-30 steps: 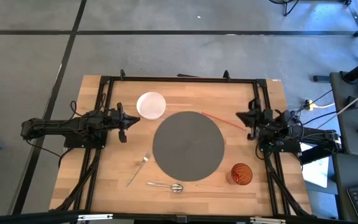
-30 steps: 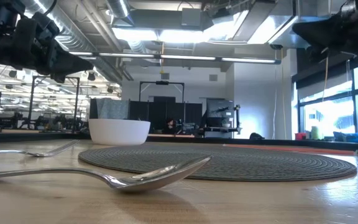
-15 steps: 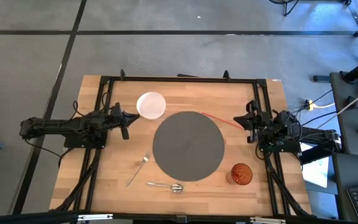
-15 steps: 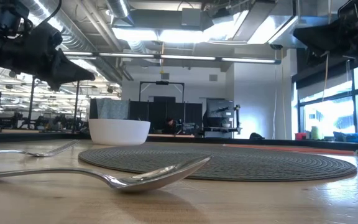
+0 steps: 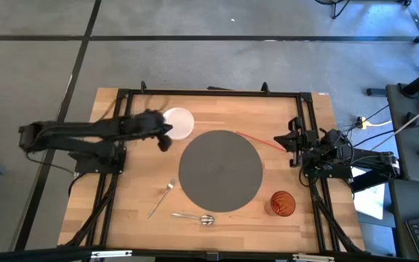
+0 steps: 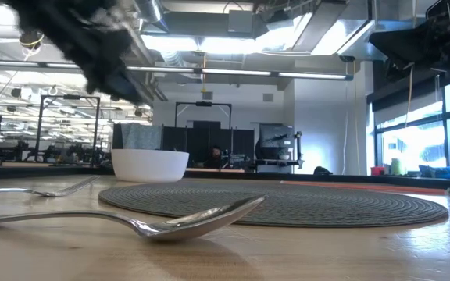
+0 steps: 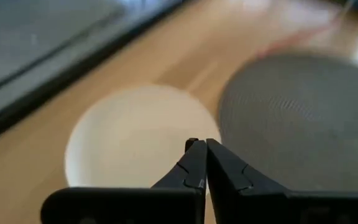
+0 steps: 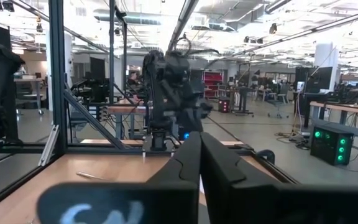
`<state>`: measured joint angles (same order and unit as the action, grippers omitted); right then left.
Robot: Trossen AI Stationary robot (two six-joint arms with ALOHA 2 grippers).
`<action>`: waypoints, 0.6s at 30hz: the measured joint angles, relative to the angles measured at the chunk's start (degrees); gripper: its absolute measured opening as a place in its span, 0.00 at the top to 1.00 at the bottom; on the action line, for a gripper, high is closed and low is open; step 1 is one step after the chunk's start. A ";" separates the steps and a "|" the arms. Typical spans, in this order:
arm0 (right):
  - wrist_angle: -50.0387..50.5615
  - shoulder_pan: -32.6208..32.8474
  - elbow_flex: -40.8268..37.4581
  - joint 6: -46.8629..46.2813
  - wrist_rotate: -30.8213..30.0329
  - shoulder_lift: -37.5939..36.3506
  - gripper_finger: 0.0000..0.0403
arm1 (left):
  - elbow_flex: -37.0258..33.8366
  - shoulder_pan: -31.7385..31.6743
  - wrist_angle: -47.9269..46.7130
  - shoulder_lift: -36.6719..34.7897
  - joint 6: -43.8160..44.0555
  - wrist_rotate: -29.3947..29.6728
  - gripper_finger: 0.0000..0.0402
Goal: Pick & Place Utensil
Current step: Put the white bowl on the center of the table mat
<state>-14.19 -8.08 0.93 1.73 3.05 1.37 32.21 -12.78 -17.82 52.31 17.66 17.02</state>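
A silver fork (image 5: 162,197) and a silver spoon (image 5: 194,217) lie flat on the wooden table near its front edge, left of centre; the low view shows the spoon (image 6: 170,222) close up and the fork (image 6: 37,190) behind it. My left gripper (image 5: 164,135) hovers shut beside the white bowl (image 5: 178,122), above the table; in its wrist view the shut fingertips (image 7: 201,147) sit over the bowl's near rim (image 7: 135,140). My right gripper (image 5: 291,142) waits shut at the table's right side, also seen shut in its wrist view (image 8: 199,140).
A round grey woven placemat (image 5: 220,169) fills the table's middle. An orange cup (image 5: 282,204) stands near the front right. A thin red stick (image 5: 260,142) lies from the mat toward the right arm. Black frame rails (image 5: 209,92) run round the table.
My left arm has reached out, carrying its gripper toward the table's right and slightly toward the far edge, from left of the bowl to just beside it near the mat's edge. Its motion blurs in the low view. The fork, spoon and bowl have stayed put.
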 joint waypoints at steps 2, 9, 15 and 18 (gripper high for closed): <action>0.01 0.00 0.00 -0.73 0.00 0.00 0.97 | 3.99 -0.72 -0.92 6.94 -3.25 -1.67 0.99; 0.11 0.00 0.00 -2.40 0.07 0.00 0.93 | 14.60 -0.45 -2.83 22.50 -9.55 -5.32 0.96; 0.13 0.00 0.00 -2.29 0.07 0.00 0.93 | 20.75 -0.37 -9.79 28.62 -7.92 -1.16 0.79; 0.13 -0.01 0.00 -2.79 0.13 0.00 0.93 | 22.22 -0.03 -12.95 29.74 -8.36 -0.88 0.68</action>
<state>-14.06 -8.08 0.93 -1.06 3.18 1.37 54.43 -12.82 -30.77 82.05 9.30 16.14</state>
